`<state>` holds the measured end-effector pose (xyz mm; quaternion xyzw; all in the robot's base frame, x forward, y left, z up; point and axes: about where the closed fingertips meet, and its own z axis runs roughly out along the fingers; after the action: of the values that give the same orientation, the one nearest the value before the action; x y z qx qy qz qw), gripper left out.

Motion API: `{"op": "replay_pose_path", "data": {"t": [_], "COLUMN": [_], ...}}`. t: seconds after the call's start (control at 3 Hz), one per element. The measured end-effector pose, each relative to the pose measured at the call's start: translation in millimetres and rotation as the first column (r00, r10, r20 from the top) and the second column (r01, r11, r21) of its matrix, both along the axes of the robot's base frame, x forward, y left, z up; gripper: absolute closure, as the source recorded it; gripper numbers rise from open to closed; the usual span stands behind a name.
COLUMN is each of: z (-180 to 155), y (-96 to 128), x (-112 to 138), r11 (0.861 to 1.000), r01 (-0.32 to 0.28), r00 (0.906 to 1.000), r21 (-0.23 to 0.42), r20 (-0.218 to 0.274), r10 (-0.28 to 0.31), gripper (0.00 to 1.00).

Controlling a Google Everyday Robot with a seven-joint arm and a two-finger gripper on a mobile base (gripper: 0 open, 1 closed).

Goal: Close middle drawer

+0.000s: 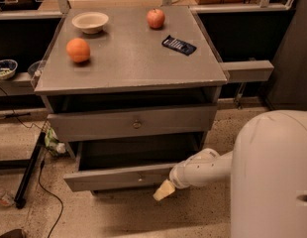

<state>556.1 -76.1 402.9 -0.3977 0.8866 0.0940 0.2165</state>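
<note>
Low by the open grey wooden middle drawer (114,178), our cream claw (164,190), state unclear to us, may slip underneath.

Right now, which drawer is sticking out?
The middle drawer, the slim-fronted one with the gripper near its right end; its inside shows. The taller drawer above is pushed in.

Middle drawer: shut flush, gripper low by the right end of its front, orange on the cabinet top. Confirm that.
Not shut: the camera view shows the middle drawer pulled out, its inside exposed. The rest holds: the gripper is low by the right end of its front, the orange on the cabinet top.
</note>
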Motion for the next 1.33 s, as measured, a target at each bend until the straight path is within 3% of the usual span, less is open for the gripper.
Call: {"op": "replay_pose_path", "data": {"t": [0.33,0.67,1.33], "z": [0.0,0.0,0.0], "y": [0.0,0.0,0.0], "x": [0.0,0.0,0.0], "r11": [1.000,1.000,1.000], "r01": [0.000,0.000,0.000], "r00": [1.0000,1.0000,1.0000], "r21": [0.000,0.000,0.000], "r20": [0.000,0.000,0.000], "r10": [0.000,0.000,0.000], "gripper": [0.19,0.50,0.96]}}
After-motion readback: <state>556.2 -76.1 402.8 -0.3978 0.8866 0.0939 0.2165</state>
